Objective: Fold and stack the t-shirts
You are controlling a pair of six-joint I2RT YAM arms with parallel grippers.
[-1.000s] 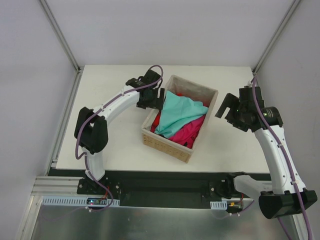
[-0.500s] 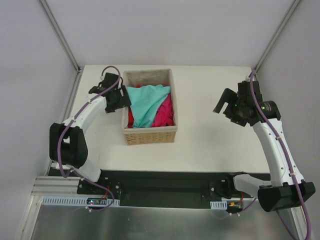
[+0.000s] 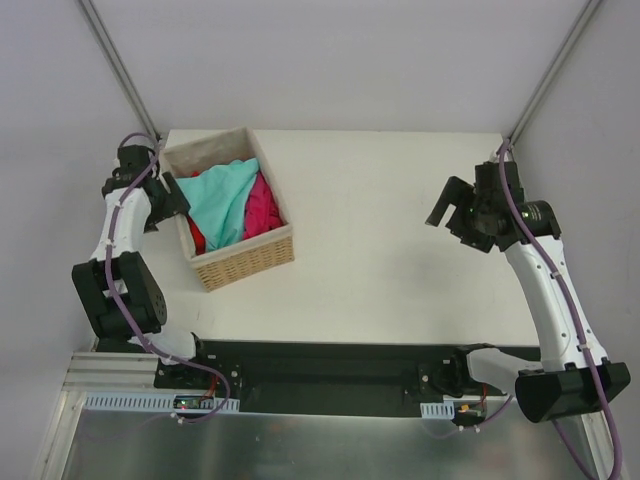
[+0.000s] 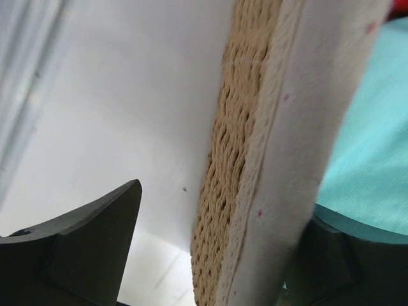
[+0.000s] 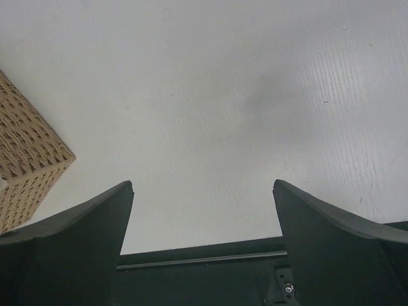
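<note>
1. The left gripper (image 3: 172, 200) is at the far left of the table (image 3: 380, 220), at the left wall of the wicker basket (image 3: 245, 258). Its jaws are spread and this wall stands between them.
2. In the left wrist view the outer finger (image 4: 76, 242) is on the outside of the woven wall with a clear gap of table between them. The inner finger (image 4: 338, 255) is inside the basket, close against the cloth lining (whether it really presses the lining, I cannot tell).
3. The t-shirts lie in a loose, unfolded heap inside the basket. The light teal t-shirt (image 3: 222, 195) is on top and is the nearest to the left gripper. In the left wrist view its cloth lies just beside and partly over the inner finger.
4. The crimson-magenta t-shirt (image 3: 265, 205) shows under the teal one, on the basket side away from the left gripper. The red t-shirt (image 3: 197, 238) shows as a small patch at the near left of the basket, under the teal one.
5. The right gripper (image 3: 447, 203) is above the right part of the table, well apart from the basket and the t-shirts. Its jaws are wide apart and nothing is between them.
6. In the right wrist view only bare table and one corner of the basket at the left edge appear.
7. The basket lining has some small reddish specks. They are dots only and form no letters.
</note>
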